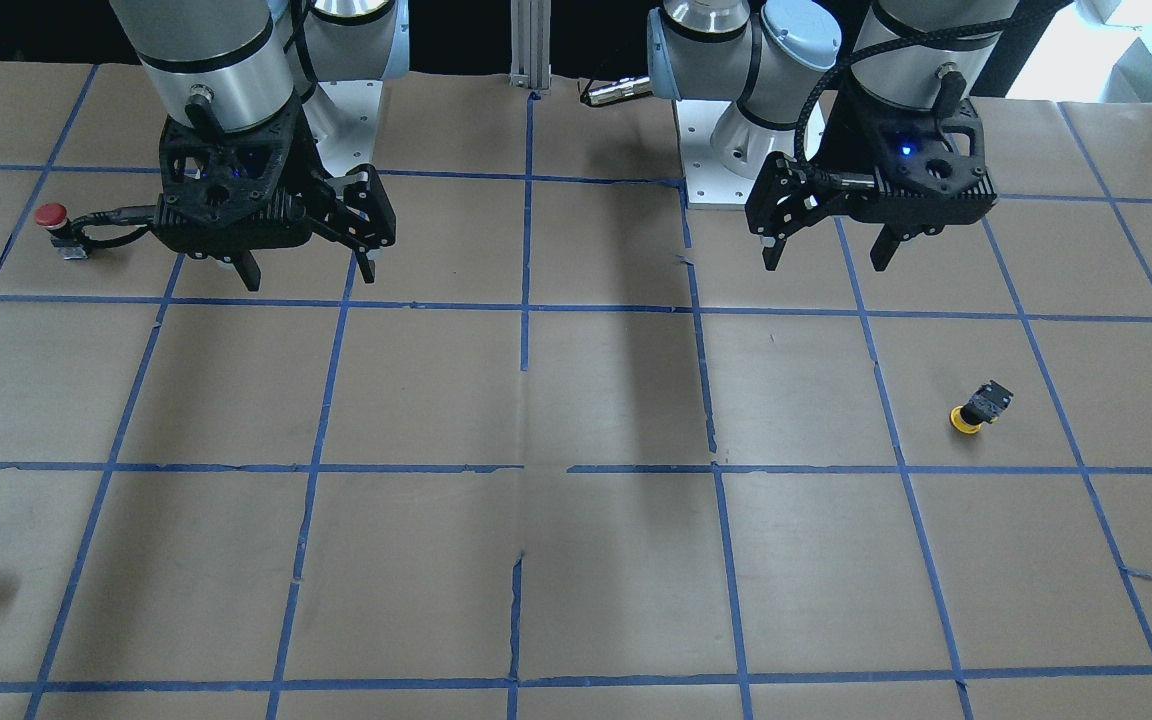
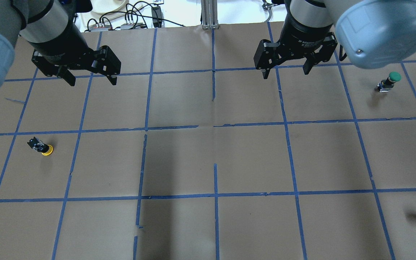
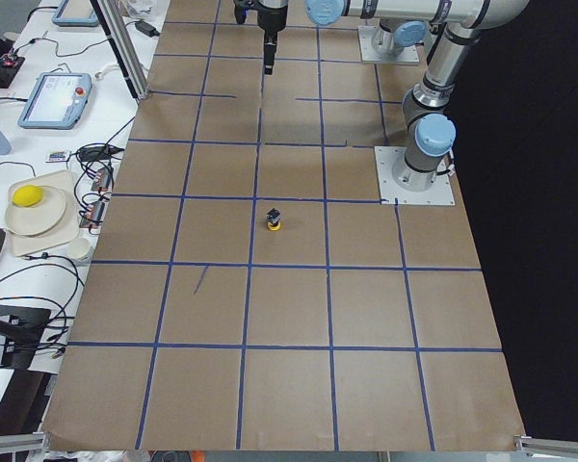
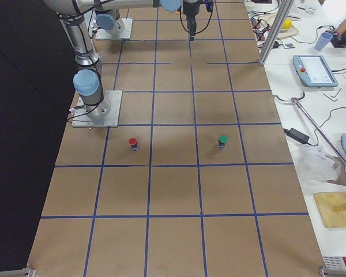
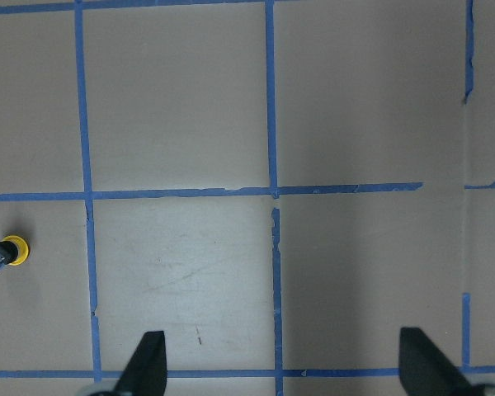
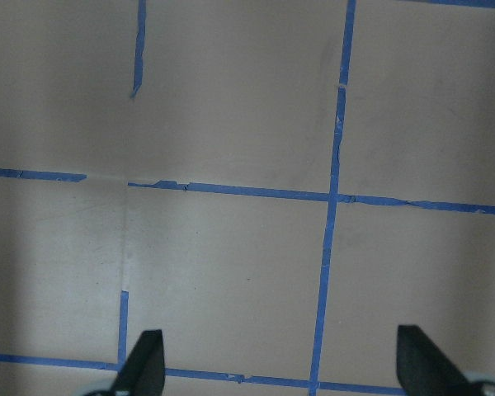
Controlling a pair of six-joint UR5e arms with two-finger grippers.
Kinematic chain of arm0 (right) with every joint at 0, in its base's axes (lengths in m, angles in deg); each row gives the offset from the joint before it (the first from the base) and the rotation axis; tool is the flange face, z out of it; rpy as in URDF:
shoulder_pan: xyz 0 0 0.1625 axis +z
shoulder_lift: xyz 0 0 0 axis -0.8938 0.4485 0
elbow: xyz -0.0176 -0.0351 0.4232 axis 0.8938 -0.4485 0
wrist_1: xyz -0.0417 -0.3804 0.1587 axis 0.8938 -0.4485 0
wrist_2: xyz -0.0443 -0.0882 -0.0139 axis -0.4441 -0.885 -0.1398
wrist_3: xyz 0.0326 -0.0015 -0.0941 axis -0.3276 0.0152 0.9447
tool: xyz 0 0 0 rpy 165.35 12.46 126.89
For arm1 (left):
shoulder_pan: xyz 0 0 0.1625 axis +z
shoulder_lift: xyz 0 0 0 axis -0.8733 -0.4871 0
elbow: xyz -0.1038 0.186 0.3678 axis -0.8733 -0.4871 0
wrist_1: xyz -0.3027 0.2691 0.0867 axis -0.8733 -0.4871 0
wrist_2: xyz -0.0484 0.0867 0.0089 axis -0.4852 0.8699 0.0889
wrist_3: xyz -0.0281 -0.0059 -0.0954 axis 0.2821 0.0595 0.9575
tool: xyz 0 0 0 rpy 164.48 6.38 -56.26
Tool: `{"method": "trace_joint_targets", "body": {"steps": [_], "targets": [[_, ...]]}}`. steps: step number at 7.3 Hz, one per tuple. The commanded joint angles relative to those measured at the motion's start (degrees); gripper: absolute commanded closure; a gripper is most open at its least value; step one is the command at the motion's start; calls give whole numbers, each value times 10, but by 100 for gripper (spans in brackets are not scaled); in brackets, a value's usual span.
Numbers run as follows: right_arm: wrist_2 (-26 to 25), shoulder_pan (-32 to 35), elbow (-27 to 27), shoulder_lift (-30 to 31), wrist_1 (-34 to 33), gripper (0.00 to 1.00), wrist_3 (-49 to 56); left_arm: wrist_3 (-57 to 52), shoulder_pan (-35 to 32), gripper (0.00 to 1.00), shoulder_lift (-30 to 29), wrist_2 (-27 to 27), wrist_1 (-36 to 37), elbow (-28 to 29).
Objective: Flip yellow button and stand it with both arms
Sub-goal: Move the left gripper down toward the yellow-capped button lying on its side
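Left claw (image 5: 282, 334) and right claw (image 6: 280, 332) gape wide; yellow button (image 5: 8, 251), edge-cropped, stands cap-down.

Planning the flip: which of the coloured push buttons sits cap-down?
The yellow button: it rests on its cap, black body pointing up. The red button and green button stand cap-up.

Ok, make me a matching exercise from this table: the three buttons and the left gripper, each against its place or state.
Things: 1 yellow button; 2 red button; 3 green button; 4 left gripper.
States: A open, empty; B upright near the right arm's base plate; C standing cap-down; D upright, farther from that plate.
Pairs: 1-C, 2-B, 3-D, 4-A.
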Motion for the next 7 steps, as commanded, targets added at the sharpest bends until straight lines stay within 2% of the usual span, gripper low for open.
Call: {"method": "trace_joint_targets", "body": {"steps": [1, 3, 4, 6, 7], "targets": [[-1, 0, 0, 0, 0, 0, 0, -9, 13, 0, 8, 1, -8, 1], [-1, 0, 0, 0, -1, 0, 0, -17, 16, 0, 9, 2, -8, -2], [-1, 0, 0, -1, -1, 0, 0, -61, 21, 0, 9, 6, -7, -2], [0, 0, 0, 0, -1, 0, -1, -128, 69, 0, 9, 5, -13, -12], [0, 0, 0, -1, -1, 0, -1, -195, 116, 0, 8, 4, -12, -17]]}}
